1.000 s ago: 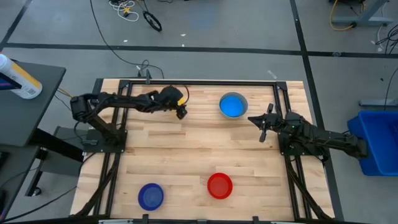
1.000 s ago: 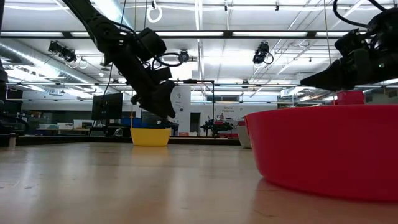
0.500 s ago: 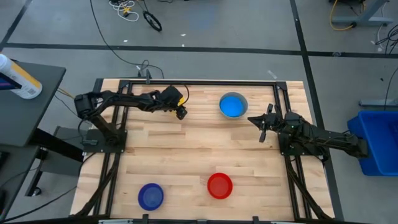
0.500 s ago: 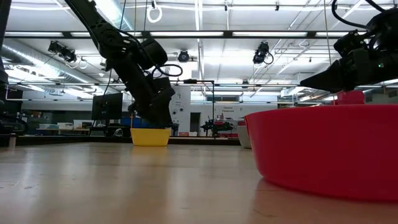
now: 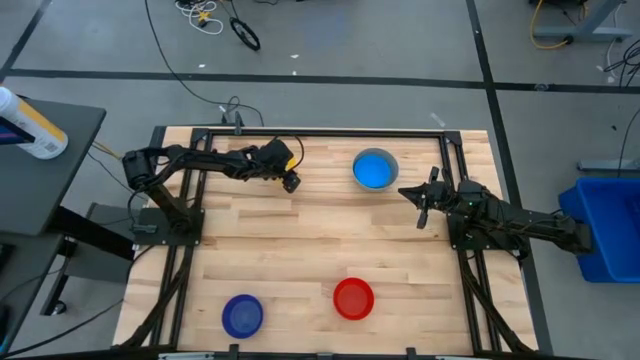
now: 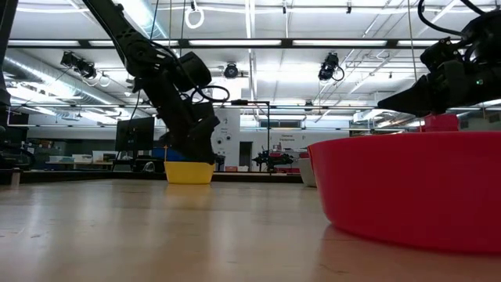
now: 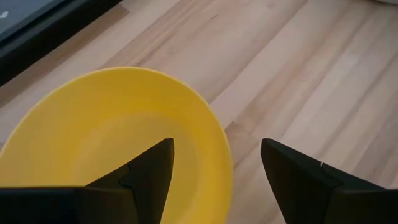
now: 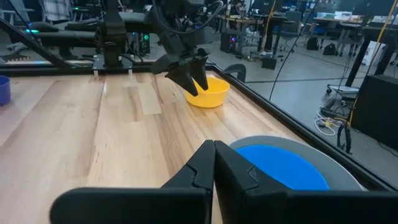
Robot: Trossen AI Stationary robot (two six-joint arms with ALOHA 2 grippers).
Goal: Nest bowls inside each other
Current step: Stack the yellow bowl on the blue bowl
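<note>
Left wrist view: left end effector (image 7: 214, 171) spread, straddling yellow bowl's (image 7: 93, 130) rim.

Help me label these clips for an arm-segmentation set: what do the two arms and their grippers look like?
Both arms are dark, slim and jointed, with cables running along them. The left gripper has two flat, tapered black fingers. The right gripper has matching black fingers. A small yellow part sits near the left wrist in the high view.

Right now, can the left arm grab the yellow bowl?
Probably yes. The left gripper is open, with one finger over the inside of the yellow bowl and the other outside its rim. Nothing blocks it.
</note>
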